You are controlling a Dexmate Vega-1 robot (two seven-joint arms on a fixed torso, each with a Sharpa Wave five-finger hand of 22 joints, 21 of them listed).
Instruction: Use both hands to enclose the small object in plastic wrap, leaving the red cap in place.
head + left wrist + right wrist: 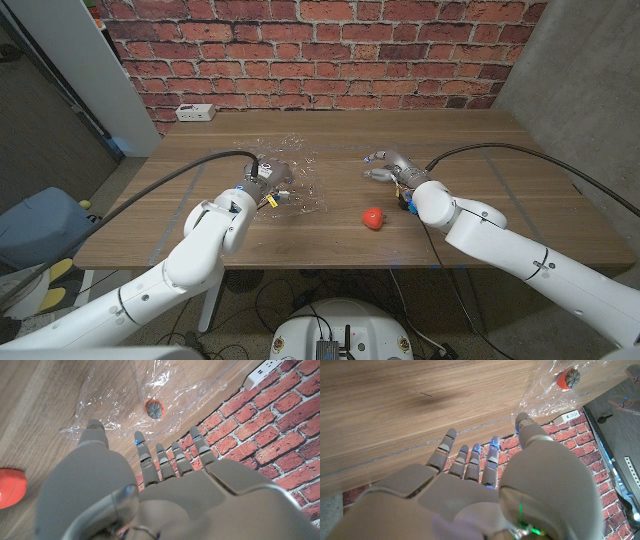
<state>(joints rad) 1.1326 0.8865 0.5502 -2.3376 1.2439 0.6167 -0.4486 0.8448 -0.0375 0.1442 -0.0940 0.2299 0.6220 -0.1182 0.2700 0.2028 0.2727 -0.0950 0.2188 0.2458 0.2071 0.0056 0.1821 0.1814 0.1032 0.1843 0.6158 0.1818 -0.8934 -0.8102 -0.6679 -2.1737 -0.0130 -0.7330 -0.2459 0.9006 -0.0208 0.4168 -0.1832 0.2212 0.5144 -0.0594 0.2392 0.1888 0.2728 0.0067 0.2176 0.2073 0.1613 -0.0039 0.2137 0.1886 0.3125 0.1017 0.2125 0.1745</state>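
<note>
While both spread, left hand (271,186) overhangs plastic wrap (300,185).

No text, label, brand, number or sign can be read in any view.

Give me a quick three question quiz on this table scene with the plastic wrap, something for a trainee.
1. True or false: the red cap lies on the plastic wrap.
2. Which hand is nearer the wrap? A) left hand B) right hand
3. Fill in: the small object lies on the ____.

Key: 1 false, it sits on bare wood beside it. 2 A. 3 wrap.
</note>
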